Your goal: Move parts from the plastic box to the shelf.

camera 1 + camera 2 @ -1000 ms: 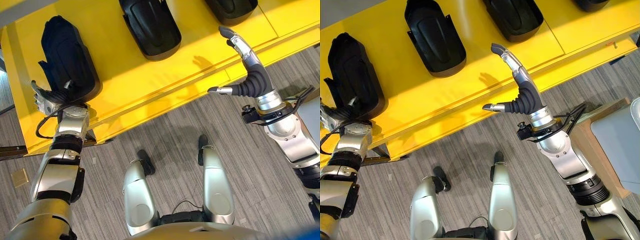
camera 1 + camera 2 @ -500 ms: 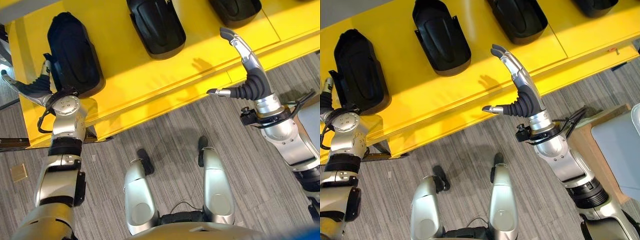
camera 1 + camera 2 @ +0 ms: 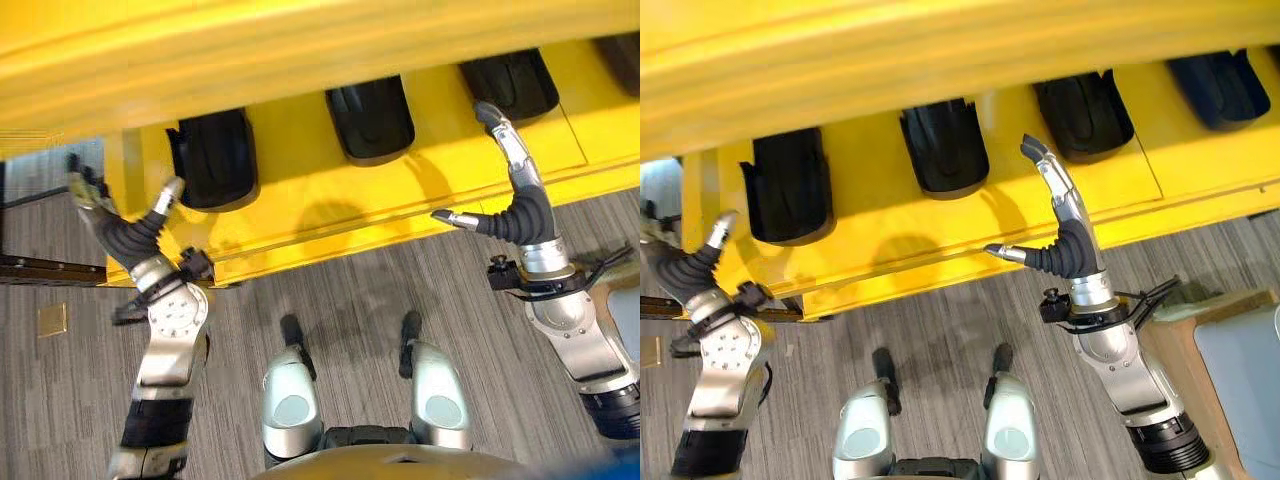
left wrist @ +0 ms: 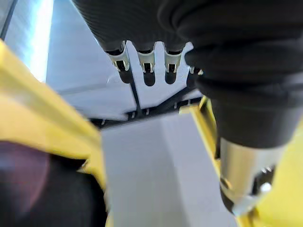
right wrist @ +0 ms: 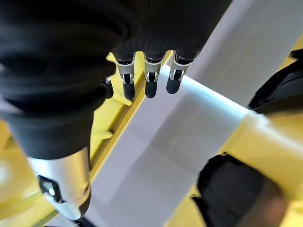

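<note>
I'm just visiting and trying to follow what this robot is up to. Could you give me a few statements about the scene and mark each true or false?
1. Several black moulded plastic parts lie on the yellow shelf. True.
2. The robot's right hand is curled round one of the black parts. False: its fingers are straight and hold nothing, raised over the shelf's front part.
3. The robot's left hand is open and empty. True: it is spread near the shelf's left end, beside the leftmost black part.
4. The floor under the shelf is bare white tile. False: it is grey striped carpet.
5. The black parts are stacked in one pile. False: they lie side by side in a row.
</note>
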### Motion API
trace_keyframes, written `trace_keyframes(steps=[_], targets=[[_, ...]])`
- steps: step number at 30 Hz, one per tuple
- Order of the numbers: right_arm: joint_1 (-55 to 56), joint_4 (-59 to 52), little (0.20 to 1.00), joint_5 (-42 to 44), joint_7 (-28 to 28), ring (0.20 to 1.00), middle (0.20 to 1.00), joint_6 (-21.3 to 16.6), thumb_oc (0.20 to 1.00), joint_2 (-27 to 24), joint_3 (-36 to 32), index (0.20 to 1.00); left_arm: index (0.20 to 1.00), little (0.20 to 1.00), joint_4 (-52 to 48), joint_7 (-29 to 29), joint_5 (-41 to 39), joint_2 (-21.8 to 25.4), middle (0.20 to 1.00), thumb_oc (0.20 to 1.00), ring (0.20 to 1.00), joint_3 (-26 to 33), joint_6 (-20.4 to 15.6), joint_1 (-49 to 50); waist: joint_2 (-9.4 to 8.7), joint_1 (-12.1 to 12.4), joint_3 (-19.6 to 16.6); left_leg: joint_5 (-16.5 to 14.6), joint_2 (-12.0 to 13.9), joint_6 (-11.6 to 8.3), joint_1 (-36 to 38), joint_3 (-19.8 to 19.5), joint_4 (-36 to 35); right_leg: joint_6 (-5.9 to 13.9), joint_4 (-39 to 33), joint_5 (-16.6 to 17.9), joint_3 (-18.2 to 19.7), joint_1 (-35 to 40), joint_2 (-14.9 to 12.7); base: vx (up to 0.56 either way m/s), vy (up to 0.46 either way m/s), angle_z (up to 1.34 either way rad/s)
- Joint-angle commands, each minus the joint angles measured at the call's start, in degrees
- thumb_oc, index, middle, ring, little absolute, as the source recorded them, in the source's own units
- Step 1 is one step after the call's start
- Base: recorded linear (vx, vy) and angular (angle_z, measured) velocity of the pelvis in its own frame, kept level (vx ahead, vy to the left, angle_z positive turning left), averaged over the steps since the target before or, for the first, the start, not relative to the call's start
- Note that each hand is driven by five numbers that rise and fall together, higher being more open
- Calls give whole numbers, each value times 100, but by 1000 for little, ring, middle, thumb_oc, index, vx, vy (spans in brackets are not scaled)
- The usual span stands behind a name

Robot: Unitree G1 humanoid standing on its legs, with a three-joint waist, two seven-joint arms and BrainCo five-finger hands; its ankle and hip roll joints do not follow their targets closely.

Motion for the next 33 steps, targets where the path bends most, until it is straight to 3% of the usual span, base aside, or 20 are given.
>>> trace_keyframes(steps=[1, 5, 8, 13, 15, 18, 22, 27, 33], targets=[[138, -403, 1000, 96, -7, 1000, 1000, -673, 1000, 204, -52, 1000, 1000, 1000, -227, -1335, -406, 251, 1000, 1000, 1000, -245, -763, 70, -226, 103, -624, 110, -141, 98, -83, -267, -102, 20, 205, -460, -386, 357, -105, -8, -87, 31], [231, -382, 1000, 382, 633, 1000, 1000, -851, 1000, 155, 99, 1000, 1000, 1000, -295, -2386, -1092, 282, 1000, 1000, 1000, -551, -746, 431, -209, 180, -735, 201, -110, 61, 56, -226, -320, 55, -21, -372, -526, 556, -101, -33, -35, 18], [244, -381, 1000, 605, 1367, 1000, 1000, -824, 1000, -52, 286, 1000, 1000, 1000, -179, -2677, -1088, 421, 1000, 1000, 1000, -682, -745, 614, -197, 228, -807, 247, -111, 48, 144, -208, -418, 69, -133, -316, -598, 659, -107, -39, 3, 5], [34, -362, 1000, 991, 2189, 1000, 1000, -924, 1000, -419, 661, 1000, 1000, 1000, -82, -2953, -1217, 649, 1000, 1000, 1000, -722, -1036, 770, -229, 369, -901, 240, -142, 44, 230, -209, -464, 112, -310, -230, -709, 801, -124, -30, -8, 10], [-108, -427, 1000, 1125, 2409, 1000, 1000, -785, 1000, -483, 867, 1000, 1000, 1000, -84, -2940, -1291, 699, 1000, 1000, 1000, -700, -1056, 760, -255, 446, -946, 227, -169, 56, 293, -211, -504, 144, -410, -179, -753, 874, -130, -7, -30, 11], [-679, -459, 1000, 1869, 3256, 1000, 1000, -92, 1000, -442, 1391, 1000, 1000, 1000, -184, -3291, -1369, 792, 1000, 1000, 1000, -647, -973, 580, -431, 669, -1041, 200, -199, 51, 391, -261, -548, 181, -601, -80, -822, 1040, -80, 9, -105, 20], [-977, -487, 1000, 1931, 3940, 1000, 1000, 502, 1000, -390, 1740, 1000, 1000, 1000, -243, -3501, -1525, 814, 1000, 1000, 1000, -608, -779, 503, -595, 806, -1135, 214, -227, 62, 446, -285, -630, 183, -737, -24, -854, 1155, -12, 33, -84, 19], [-1296, -225, 1000, 1602, 4000, 1000, 1000, 684, 1000, -292, 2124, 1000, 1000, 1000, -249, -3511, -1450, 837, 1000, 1000, 1000, -650, -896, 402, -713, 916, -1169, 203, -204, 55, 490, -261, -629, 186, -808, 13, -898, 1247, 23, 26, -53, 9], [-1798, 431, 1000, 1586, 4134, 1000, 1000, 985, 1000, 152, 2684, 1000, 1000, 1000, -259, -3854, -1550, 871, 1000, 1000, 1000, -739, -1365, 139, -752, 1096, -1147, 162, -207, 56, 440, -329, -512, 158, -783, -14, -942, 1320, 40, 8, -5, 2]])
